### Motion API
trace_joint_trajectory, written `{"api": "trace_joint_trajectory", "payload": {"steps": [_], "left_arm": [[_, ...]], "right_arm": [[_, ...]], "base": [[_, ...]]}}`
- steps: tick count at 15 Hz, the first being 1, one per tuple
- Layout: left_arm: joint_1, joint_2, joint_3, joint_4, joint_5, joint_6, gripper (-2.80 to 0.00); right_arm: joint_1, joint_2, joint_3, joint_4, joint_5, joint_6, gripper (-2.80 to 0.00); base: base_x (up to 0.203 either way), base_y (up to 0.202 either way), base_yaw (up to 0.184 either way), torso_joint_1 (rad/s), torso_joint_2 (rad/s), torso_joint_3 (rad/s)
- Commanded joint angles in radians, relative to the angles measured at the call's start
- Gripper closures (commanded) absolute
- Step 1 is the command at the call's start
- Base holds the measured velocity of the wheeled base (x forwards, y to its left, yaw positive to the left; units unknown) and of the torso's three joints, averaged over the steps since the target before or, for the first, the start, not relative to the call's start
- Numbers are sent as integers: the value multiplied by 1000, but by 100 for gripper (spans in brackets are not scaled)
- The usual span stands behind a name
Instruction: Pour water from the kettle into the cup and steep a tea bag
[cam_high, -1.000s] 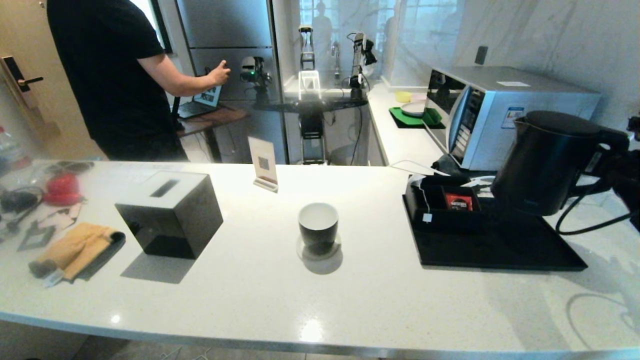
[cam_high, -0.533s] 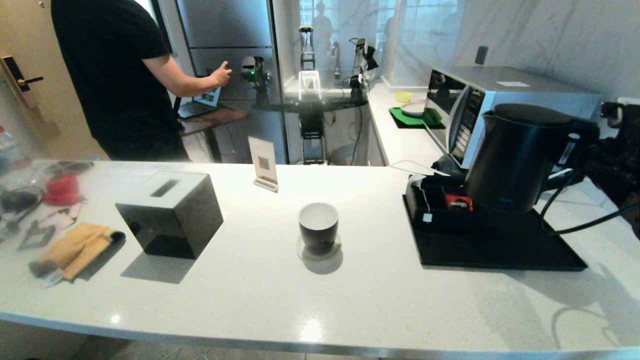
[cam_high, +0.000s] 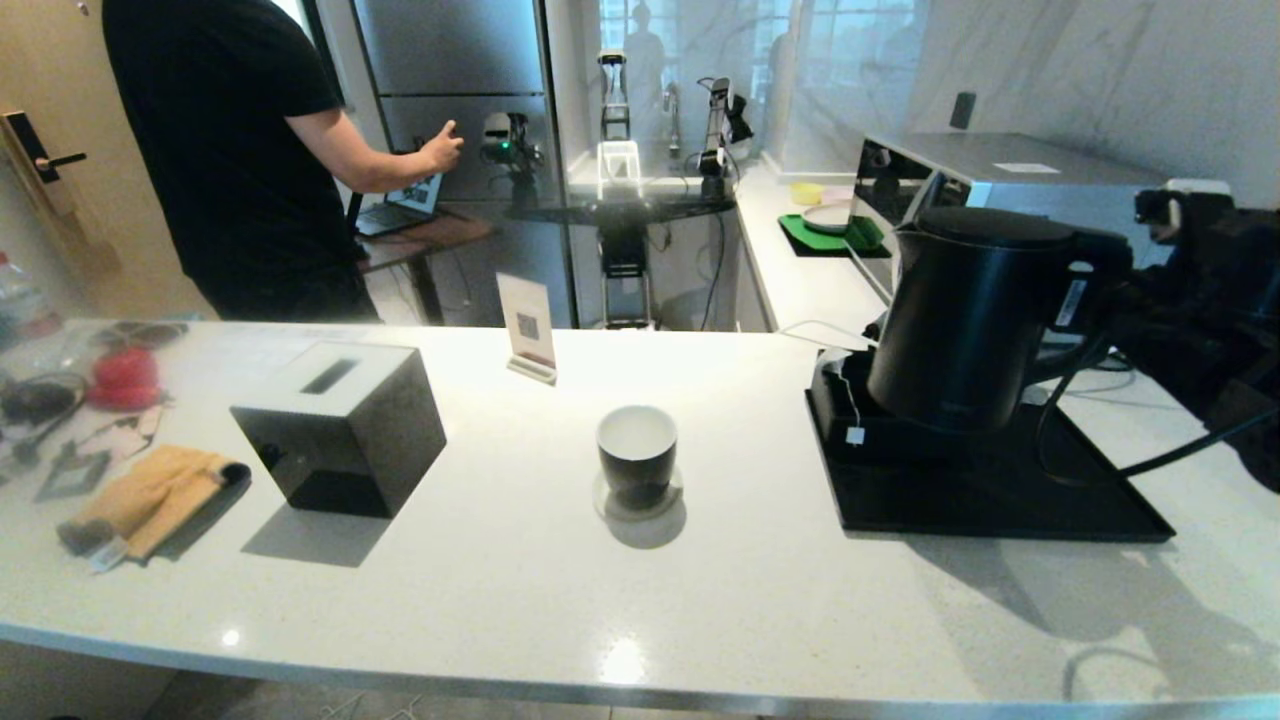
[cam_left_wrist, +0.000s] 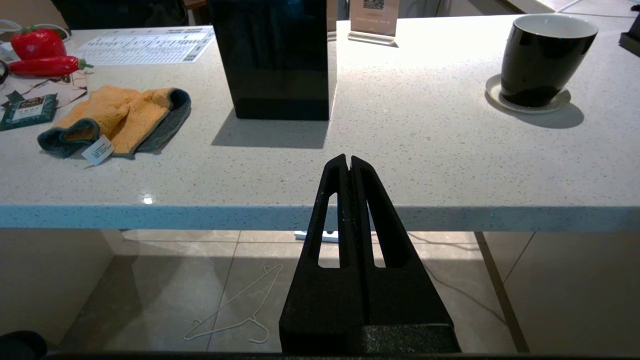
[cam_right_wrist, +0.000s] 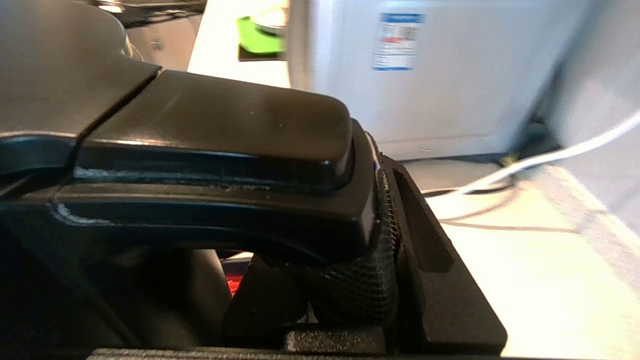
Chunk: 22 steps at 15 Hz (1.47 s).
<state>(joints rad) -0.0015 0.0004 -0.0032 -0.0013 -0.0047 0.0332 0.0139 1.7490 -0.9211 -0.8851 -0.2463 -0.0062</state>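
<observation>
In the head view, the right gripper (cam_high: 1120, 305) is holding the matte black tapered kettle (cam_high: 965, 320) by its handle above the black tray (cam_high: 1000, 490) near the counter's right edge. The glossy black, white-lined cup (cam_high: 637, 450) is sitting mid-counter.

In the left wrist view, the left gripper (cam_left_wrist: 348, 162) is hanging before the counter's front edge, jaws pressed together.

In the right wrist view, the textured fingers (cam_right_wrist: 365, 280) are clamping the handle.

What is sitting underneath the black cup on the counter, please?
The cup stands on a round pale coaster; only the coaster's rim shows, its middle hidden beneath the cup's base.
</observation>
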Motion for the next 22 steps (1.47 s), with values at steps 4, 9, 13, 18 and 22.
{"api": "trace_joint_trajectory", "payload": {"steps": [4, 9, 13, 18, 22], "left_arm": [[0, 0, 0, 0, 0, 1, 0], [0, 0, 0, 0, 0, 1, 0], [0, 0, 0, 0, 0, 1, 0], [0, 0, 0, 0, 0, 1, 0], [0, 0, 0, 0, 0, 1, 0]], "right_arm": [[134, -34, 55, -2, -57, -1, 0], [229, -34, 78, -3, -79, -4, 0], [274, -31, 98, -3, -80, -12, 0], [327, -11, 103, -2, -101, -41, 0], [385, 25, 91, 0, -200, -45, 0]], "base": [[0, 0, 0, 0, 0, 0], [0, 0, 0, 0, 0, 0], [0, 0, 0, 0, 0, 0], [0, 0, 0, 0, 0, 0], [0, 0, 0, 0, 0, 0]]}}
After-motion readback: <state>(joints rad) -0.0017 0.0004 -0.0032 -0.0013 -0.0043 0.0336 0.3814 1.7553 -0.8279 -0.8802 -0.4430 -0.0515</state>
